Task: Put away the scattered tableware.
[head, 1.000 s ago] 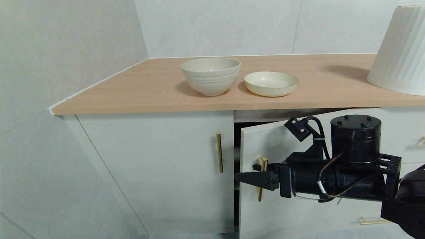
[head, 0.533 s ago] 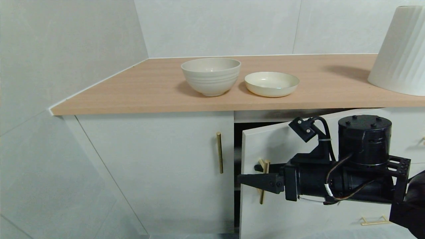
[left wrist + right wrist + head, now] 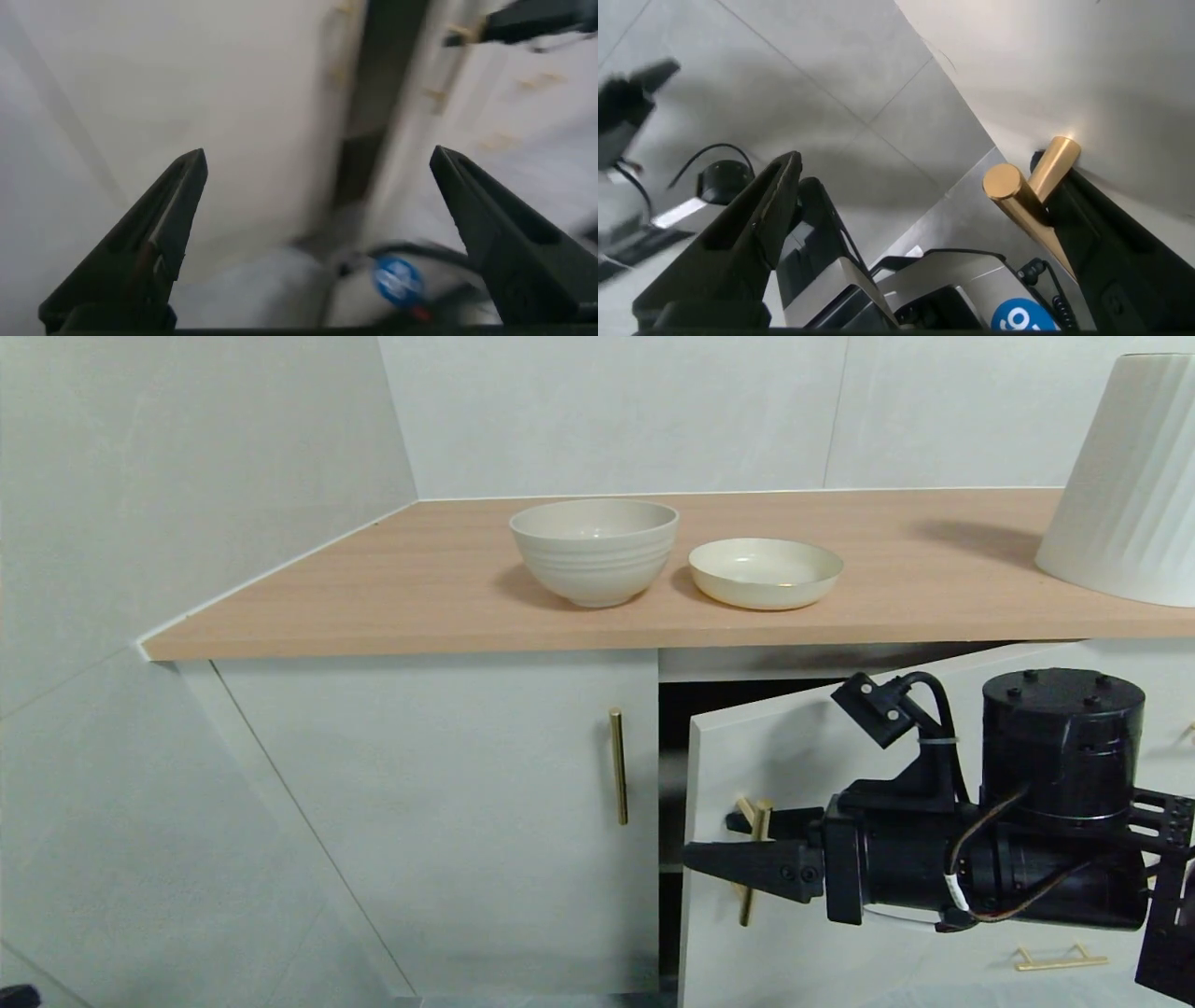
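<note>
Swinging wider than 1 second ago, the cabinet door [image 3: 775, 747] has come out with the right gripper [image 3: 711, 840], which has drawn back toward the robot's right. Its 2 fingers are spread, not clamped, with the brass handle [image 3: 762, 817] hooked between them against 1 finger. High above this gripper on the wooden counter [image 3: 392, 597], the deep bowl [image 3: 593, 549] sits to its left and the shallow dish [image 3: 766, 572] almost straight above, just apart. The left gripper [image 3: 318, 157] has its fingers spread wide, facing the cabinet fronts.
</note>
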Robot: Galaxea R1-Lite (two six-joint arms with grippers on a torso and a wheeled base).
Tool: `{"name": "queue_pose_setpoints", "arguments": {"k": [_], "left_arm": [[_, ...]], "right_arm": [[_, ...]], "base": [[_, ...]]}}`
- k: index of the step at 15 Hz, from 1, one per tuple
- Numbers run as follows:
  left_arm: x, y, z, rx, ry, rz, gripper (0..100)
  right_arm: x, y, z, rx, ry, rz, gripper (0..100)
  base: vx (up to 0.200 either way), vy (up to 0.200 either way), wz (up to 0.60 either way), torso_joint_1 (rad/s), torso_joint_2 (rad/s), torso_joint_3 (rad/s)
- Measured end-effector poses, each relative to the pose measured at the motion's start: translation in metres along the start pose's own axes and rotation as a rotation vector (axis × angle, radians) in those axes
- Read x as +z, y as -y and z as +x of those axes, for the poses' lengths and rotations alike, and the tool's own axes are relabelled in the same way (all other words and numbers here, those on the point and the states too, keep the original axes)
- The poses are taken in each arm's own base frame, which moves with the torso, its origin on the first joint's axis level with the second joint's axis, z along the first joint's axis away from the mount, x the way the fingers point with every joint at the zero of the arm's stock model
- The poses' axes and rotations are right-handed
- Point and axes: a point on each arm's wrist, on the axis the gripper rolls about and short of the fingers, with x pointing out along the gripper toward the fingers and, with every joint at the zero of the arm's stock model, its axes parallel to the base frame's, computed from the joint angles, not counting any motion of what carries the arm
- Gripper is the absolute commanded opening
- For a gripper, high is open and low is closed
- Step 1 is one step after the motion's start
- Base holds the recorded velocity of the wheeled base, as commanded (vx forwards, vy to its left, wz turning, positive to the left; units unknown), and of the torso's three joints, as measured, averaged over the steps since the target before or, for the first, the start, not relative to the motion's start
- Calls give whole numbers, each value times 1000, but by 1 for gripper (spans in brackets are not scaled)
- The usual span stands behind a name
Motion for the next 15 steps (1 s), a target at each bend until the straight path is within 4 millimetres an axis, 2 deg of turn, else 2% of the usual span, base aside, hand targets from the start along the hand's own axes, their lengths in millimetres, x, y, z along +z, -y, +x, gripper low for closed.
{"name": "queue_pose_setpoints", "arguments": {"k": [3,5,8,9,15], "left_arm": [[24,-17,40,-140,-132,-71,100],[27,-23,64,-216,-212,-128,100],[24,-22,78,-300,-288,-179,100],[23,-21,80,-314,-302,-182,0],[23,-21,89,-336,-316,-186,0]], "right_arm": [[0,-1,-2,0,3,-2,100],[0,-1,-2,-1,3,-2,100],[0,-1,-2,-1,3,-2,100],[0,-1,-2,-1,3,-1,100],[0,0,-2,-2,2,-2,100]], "base": [[0,0,0,0,0,0],[0,0,0,0,0,0],[0,0,0,0,0,0],[0,0,0,0,0,0],[0,0,0,0,0,0]]}}
